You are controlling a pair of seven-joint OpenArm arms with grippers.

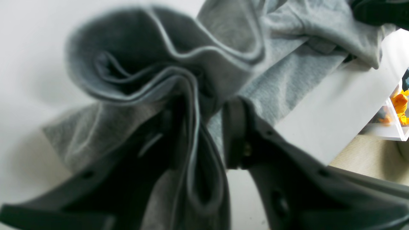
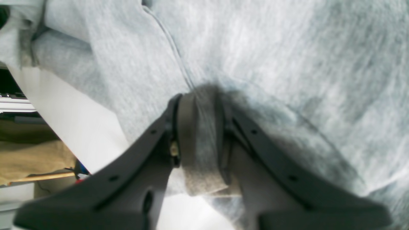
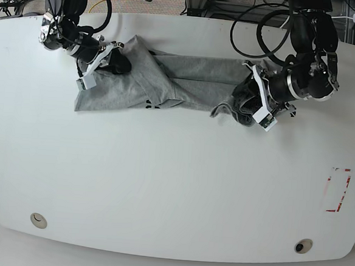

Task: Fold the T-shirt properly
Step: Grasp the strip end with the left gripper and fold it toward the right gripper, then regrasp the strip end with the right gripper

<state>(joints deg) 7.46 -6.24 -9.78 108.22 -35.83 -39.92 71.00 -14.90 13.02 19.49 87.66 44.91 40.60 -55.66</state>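
Note:
The light grey T-shirt [image 3: 187, 79] lies crumpled in a long band across the far half of the white table, with a bit of black lettering showing near its middle. My right gripper [image 3: 112, 63] sits at the shirt's left end. In the right wrist view it [image 2: 199, 127] is shut on a folded edge of the T-shirt [image 2: 255, 48]. My left gripper [image 3: 247, 107] is at the bunched right end. In the left wrist view its jaws [image 1: 198, 134] stand apart, with ruffled folds of the T-shirt [image 1: 159, 48] hanging loosely between them.
The white table [image 3: 161, 187] spreads wide in front of the shirt. A red-outlined rectangle [image 3: 338, 190] marks its right side. Black cables [image 3: 257, 35] loop behind the left arm. Off the table edge stands a clear box with orange things [image 1: 397, 111].

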